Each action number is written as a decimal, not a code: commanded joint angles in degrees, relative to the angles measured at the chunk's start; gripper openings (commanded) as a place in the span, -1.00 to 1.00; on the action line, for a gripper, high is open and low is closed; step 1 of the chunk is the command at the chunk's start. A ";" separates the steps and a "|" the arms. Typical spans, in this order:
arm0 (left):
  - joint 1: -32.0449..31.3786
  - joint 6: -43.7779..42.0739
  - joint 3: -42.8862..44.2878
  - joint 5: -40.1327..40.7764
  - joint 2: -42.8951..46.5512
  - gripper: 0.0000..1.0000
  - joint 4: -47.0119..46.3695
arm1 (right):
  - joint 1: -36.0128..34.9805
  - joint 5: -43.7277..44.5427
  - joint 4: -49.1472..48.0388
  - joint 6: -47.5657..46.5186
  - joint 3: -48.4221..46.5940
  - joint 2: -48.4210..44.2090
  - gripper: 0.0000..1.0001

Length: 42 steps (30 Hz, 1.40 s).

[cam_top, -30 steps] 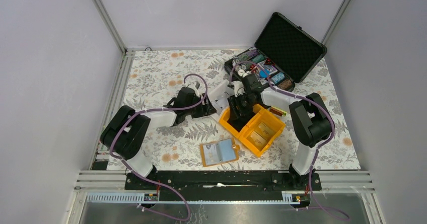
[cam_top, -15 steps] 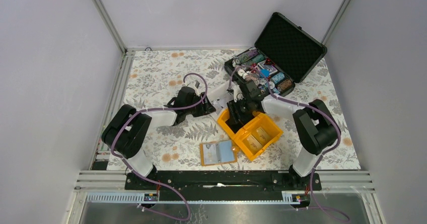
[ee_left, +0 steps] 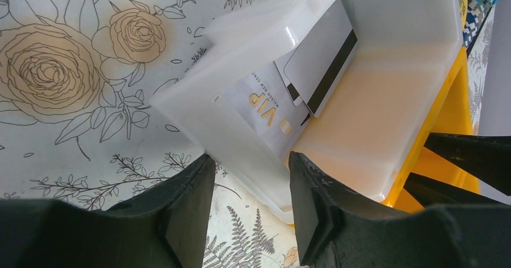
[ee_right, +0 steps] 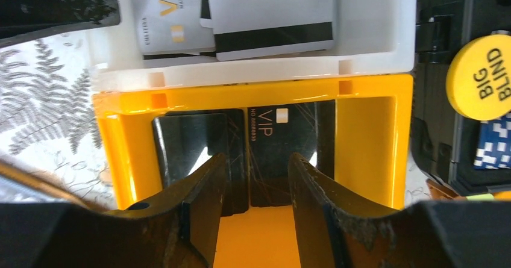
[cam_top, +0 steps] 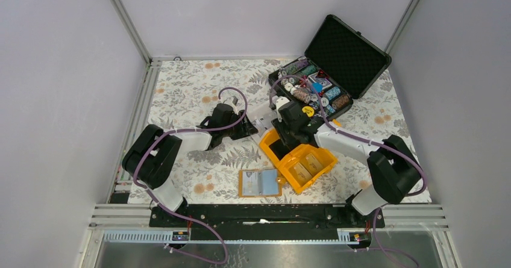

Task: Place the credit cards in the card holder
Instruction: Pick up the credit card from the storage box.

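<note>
The card holder (cam_top: 260, 182) lies open on the mat near the front, orange with pale blue-grey pockets. Pale credit cards (ee_left: 319, 57) lie in a white bin (ee_left: 385, 15); one reads VIP (ee_left: 265, 102). They also show in the right wrist view (ee_right: 271, 15). My left gripper (ee_left: 250, 208) is closed, with its fingers on either side of the white bin's near wall. In the top view, my left gripper (cam_top: 250, 129) is left of the bin. My right gripper (ee_right: 256, 202) is open and empty over an orange bin compartment holding black VIP cards (ee_right: 271, 153).
The orange compartment bin (cam_top: 325, 156) sits mid-mat beside the white bin (cam_top: 263, 116), with tan cards in its near pockets. An open black case (cam_top: 337, 51) of poker chips stands at the back right. A yellow BIG BLIND chip (ee_right: 482, 75) lies by the bin.
My right arm has swung its elbow out to the right and front, with the gripper rising higher over the orange bin's far-left compartment. The orange bin shifted slightly. The left arm barely moved.
</note>
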State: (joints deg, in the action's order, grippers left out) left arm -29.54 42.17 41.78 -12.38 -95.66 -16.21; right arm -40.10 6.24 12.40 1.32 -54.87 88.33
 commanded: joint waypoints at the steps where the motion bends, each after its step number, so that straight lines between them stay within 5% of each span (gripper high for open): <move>1: -0.60 -2.74 1.75 0.58 -2.38 -0.31 -2.73 | -2.70 13.49 -0.30 -1.02 -2.15 2.77 -0.01; 15: -1.37 -1.40 1.55 1.13 -2.71 -0.50 -3.16 | -10.55 24.71 1.04 2.02 -5.54 11.73 0.10; 33: -1.66 -1.35 1.46 1.91 -2.37 -0.55 -2.96 | -15.63 43.63 1.10 2.61 -3.97 17.77 -0.18; 42: -1.66 -1.56 1.29 2.11 -1.71 -0.56 -2.73 | -16.15 46.10 2.02 1.78 -4.68 14.72 -0.40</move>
State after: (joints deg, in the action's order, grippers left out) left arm -29.56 44.62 41.78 -12.12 -95.88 -16.19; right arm -55.77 48.25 14.15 2.79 -58.85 105.86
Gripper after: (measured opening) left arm 0.467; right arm 0.315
